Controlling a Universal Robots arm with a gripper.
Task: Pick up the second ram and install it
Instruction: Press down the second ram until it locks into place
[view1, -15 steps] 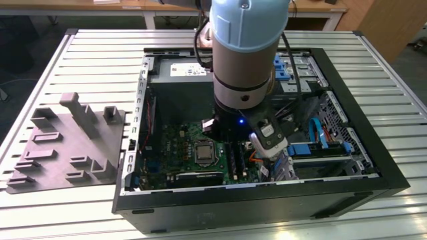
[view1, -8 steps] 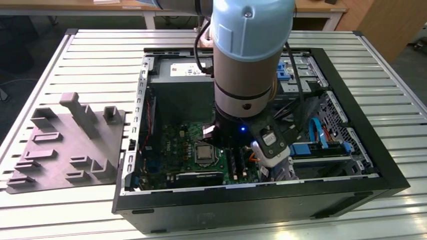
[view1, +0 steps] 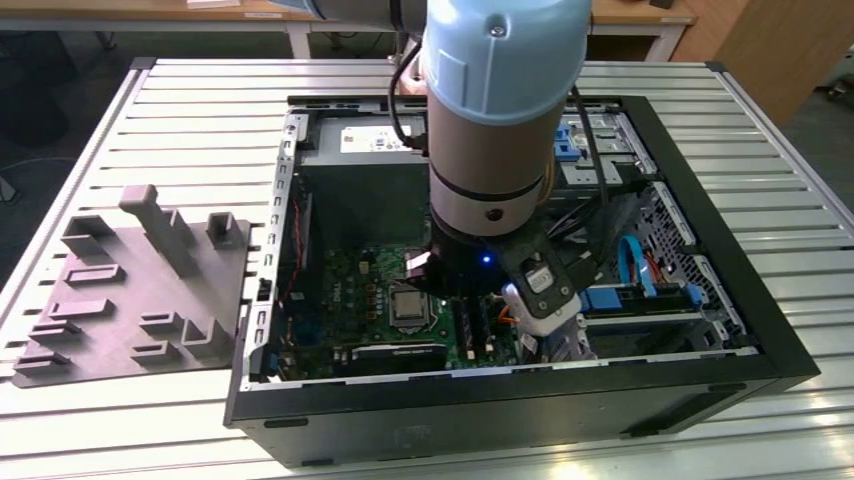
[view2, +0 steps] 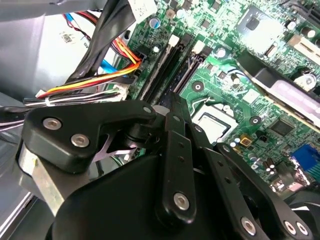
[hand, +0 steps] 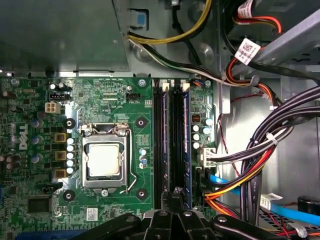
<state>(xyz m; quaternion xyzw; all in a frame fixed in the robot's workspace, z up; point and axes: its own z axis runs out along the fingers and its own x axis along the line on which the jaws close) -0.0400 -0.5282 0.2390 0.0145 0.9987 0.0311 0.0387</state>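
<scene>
The second ram (hand: 187, 145) stands on edge in the memory slot nearest the cable bundle, its blue edge running along the slot beside the other dark slots (hand: 165, 145) on the green motherboard (hand: 115, 110); it looks seated or very nearly so, which would put the installing step at or close to its finish. The claw (hand: 172, 202) hangs directly over the near end of those slots, lined up with their length, presumably so that any push goes straight down into the socket. In both wrist views its black fingers (view2: 175, 120) sit drawn close together with their tips at the slot end; they are shut on nothing and do not pinch the stick. Beside the slots lies the processor in its socket (hand: 104, 161). In the exterior view the arm (view1: 501, 120) reaches down into the open computer case (view1: 721, 330), which stands on the slatted table (view1: 174, 120) next to a grey moulded tray (view1: 134, 290).
</scene>
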